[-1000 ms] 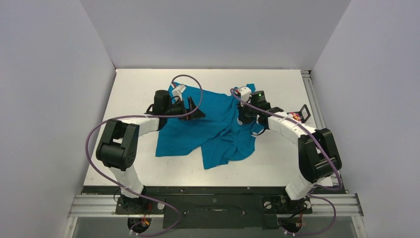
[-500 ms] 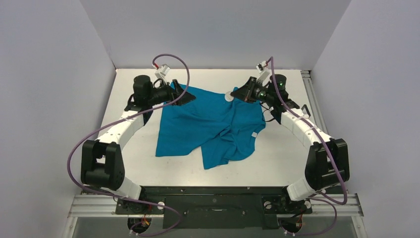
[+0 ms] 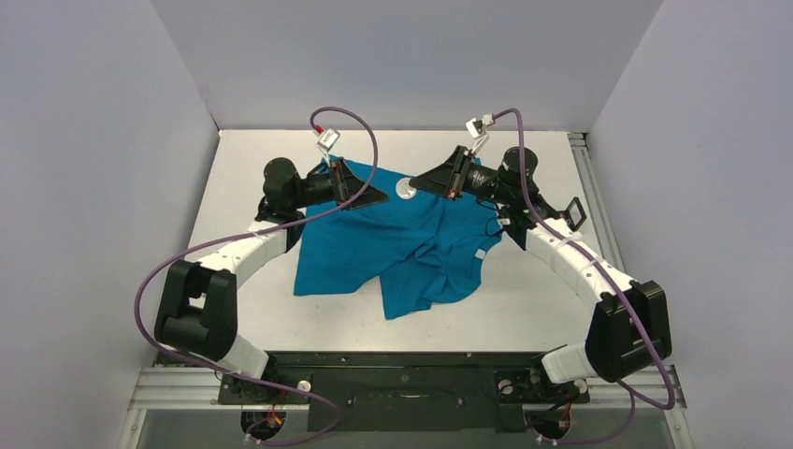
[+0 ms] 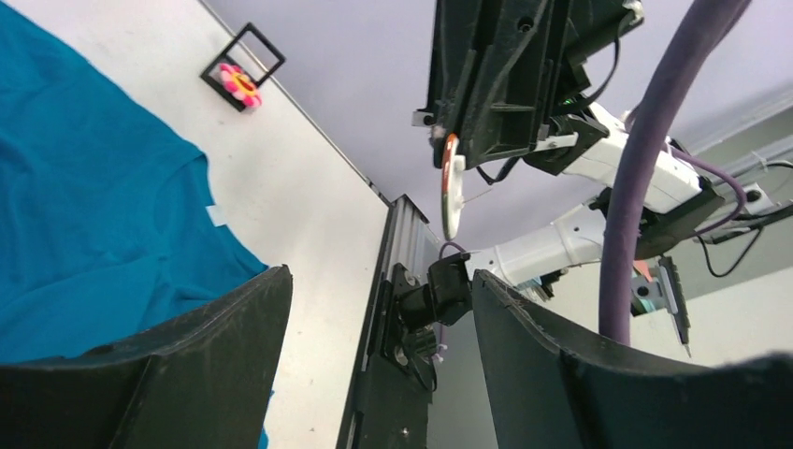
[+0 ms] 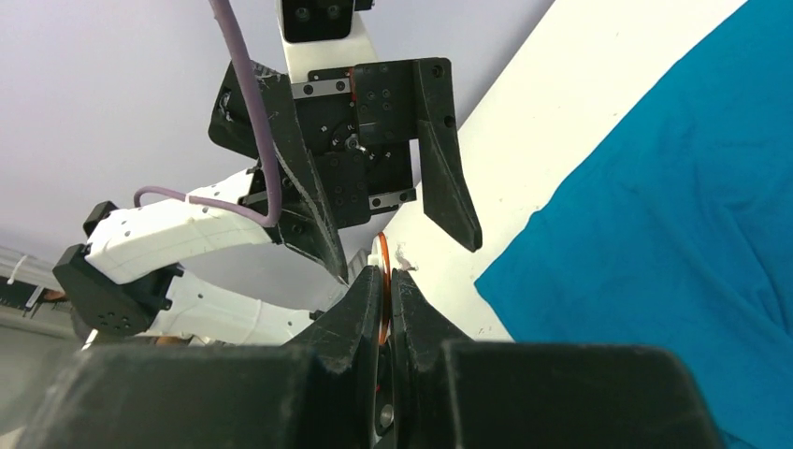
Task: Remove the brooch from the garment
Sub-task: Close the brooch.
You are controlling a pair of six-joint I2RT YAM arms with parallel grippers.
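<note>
The teal-blue garment (image 3: 402,243) lies crumpled on the white table; it also shows in the left wrist view (image 4: 84,206) and the right wrist view (image 5: 673,215). A flower-shaped thing, pink with a yellow centre, sits off the shirt by a small black square frame (image 3: 573,213) at the table's right. My right gripper (image 3: 418,182) is raised over the shirt's far edge, shut on the brooch, a thin white disc with an orange rim (image 5: 382,267). My left gripper (image 3: 379,196) is open and empty, facing the disc (image 4: 452,182) from close by.
A metal rail (image 3: 589,182) runs along the table's right edge. White walls close in the back and both sides. Purple cables (image 3: 360,122) loop above both wrists.
Both arms rose from the shirt and swung their grippers towards each other. The right gripper came up holding the disc and carried it left, close to the open left gripper.
</note>
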